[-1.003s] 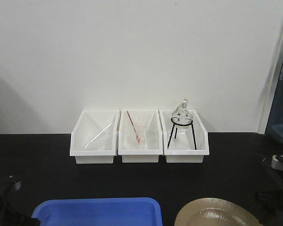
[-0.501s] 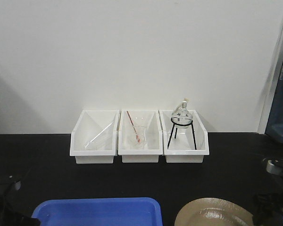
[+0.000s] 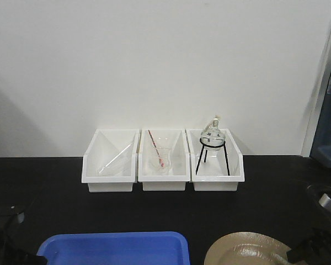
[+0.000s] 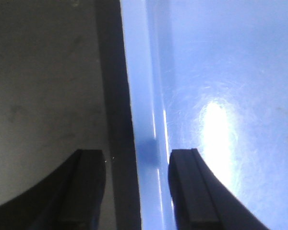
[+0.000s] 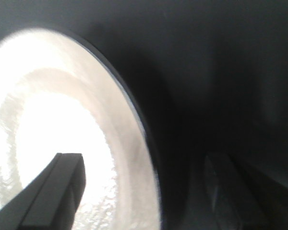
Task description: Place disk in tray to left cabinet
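The blue tray (image 3: pixel 116 248) lies at the table's front edge, and the tan disk (image 3: pixel 248 251) with its black rim sits just to its right. In the left wrist view my left gripper (image 4: pixel 137 154) is open and straddles the tray's left rim (image 4: pixel 144 120). One finger (image 4: pixel 89 187) is over the dark table and the other is over the tray floor. My right gripper (image 5: pixel 144 160) is open astride the disk's right edge (image 5: pixel 134 139). Its left finger (image 5: pixel 62 187) is above the disk's face and its right one is beside the rim. The left cabinet is out of view.
Three white bins (image 3: pixel 163 160) stand in a row at the back against the wall; they hold a glass rod, a small beaker and a round flask on a black tripod (image 3: pixel 212 149). My right arm's dark body (image 3: pixel 320 243) is at the disk's right side. Blue equipment (image 3: pixel 328 138) stands far right.
At the right edge of the front view my right arm has sunk lower and closer to the disk. The tray, disk and bins have not moved.
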